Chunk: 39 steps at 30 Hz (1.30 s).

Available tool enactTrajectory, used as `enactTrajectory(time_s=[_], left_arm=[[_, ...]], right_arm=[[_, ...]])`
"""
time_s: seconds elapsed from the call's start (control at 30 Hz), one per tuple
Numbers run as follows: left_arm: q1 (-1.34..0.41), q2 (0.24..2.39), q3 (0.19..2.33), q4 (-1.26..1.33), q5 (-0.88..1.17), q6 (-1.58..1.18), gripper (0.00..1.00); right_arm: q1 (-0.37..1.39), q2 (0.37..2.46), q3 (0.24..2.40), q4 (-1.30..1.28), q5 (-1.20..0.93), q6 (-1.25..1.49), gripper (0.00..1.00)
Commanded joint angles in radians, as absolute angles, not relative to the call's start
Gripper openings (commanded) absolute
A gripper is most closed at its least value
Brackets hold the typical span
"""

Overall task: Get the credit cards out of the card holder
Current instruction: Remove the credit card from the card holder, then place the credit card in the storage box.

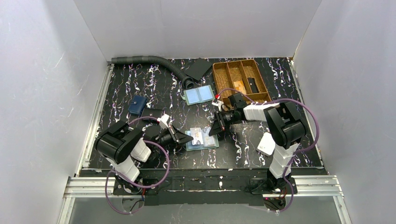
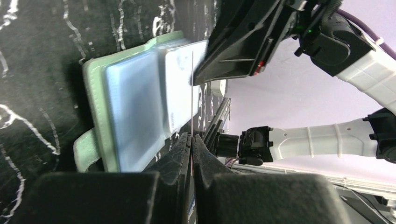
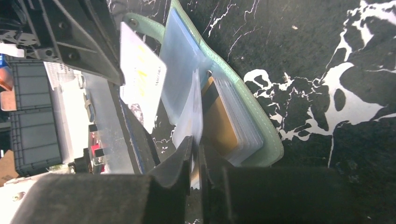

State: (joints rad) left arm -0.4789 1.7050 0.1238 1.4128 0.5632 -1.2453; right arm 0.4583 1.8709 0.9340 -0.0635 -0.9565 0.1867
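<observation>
The card holder (image 1: 205, 140) lies open on the black mat between my two grippers, with a teal-green edge (image 2: 93, 107), a side tab (image 2: 84, 149) and a blue panel (image 2: 133, 112). My left gripper (image 2: 192, 136) is shut on a whitish credit card, seen edge-on in the left wrist view (image 2: 192, 93) and face-on in the right wrist view (image 3: 140, 79), held clear of the holder. My right gripper (image 3: 196, 140) is shut on a clear sleeve (image 3: 192, 112) of the holder, next to an orange-tan card (image 3: 220, 123) in its pocket. From above, the left gripper (image 1: 186, 138) and right gripper (image 1: 215, 129) flank the holder.
A second holder with pale-blue panels (image 1: 199, 95) lies further back. A wooden divided tray (image 1: 225, 80) stands at the back right. A navy wallet (image 1: 137, 105) lies at the left, a grey hose (image 1: 149, 60) at the back, and a white object (image 1: 266, 143) by the right arm.
</observation>
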Motion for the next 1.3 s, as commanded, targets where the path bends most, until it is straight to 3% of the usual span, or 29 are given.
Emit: enactTrajectory(time_s=[0.0,0.2,0.4,0.67,0.87,1.07,1.17,1.27], left_arm=[[-0.471,1.625,0.117,1.431,0.578,-1.204,0.00],[-0.471,1.557,0.112,1.425,0.584,-1.188,0.00],[-0.472,1.494,0.106,1.417,0.575,-1.180,0.00],[-0.517,1.423,0.121,1.394,0.525,-1.145,0.00],[-0.581,1.404,0.163,1.368,0.471,-1.112,0.00],[-0.622,1.399,0.198,1.357,0.440,-1.103,0.00],[-0.636,1.399,0.208,1.353,0.428,-1.101,0.00],[-0.648,1.400,0.211,1.350,0.416,-1.099,0.00]], right_arm=[[0.453,1.839,1.004,-0.196,-0.917,0.010,0.20],[0.453,1.780,1.050,-0.321,-0.881,-0.146,0.43],[0.453,1.716,1.064,-0.392,-0.898,-0.247,0.58],[0.452,1.657,1.025,-0.337,-1.140,-0.211,0.74],[0.453,1.619,0.928,-0.051,-1.231,0.056,0.78],[0.453,1.633,0.898,0.068,-1.211,0.181,0.78],[0.453,1.641,0.883,0.140,-1.225,0.256,0.75],[0.453,1.641,0.861,0.226,-1.240,0.335,0.66]])
